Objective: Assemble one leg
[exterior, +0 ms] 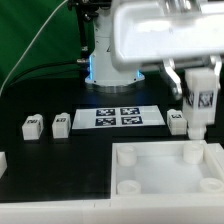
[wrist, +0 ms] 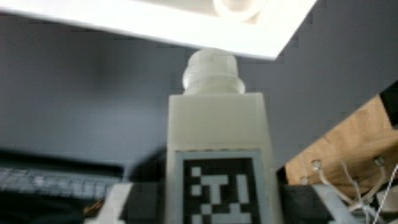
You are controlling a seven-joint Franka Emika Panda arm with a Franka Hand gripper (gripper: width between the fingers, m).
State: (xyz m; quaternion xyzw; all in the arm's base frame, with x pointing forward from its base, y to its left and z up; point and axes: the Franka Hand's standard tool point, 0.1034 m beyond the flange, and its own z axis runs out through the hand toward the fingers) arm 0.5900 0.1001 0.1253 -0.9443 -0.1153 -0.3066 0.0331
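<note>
Tabletop (exterior: 165,172) up front; gripper (exterior: 200,86) pinching leg (exterior: 200,118) at exterior view's right. Looks light, stiff plastic, prob slick: grip flat sides, mid-body.

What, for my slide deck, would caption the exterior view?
Panda gripper holding one leg upright near a corner of the white tabletop, loose legs and the marker board behind.
</note>
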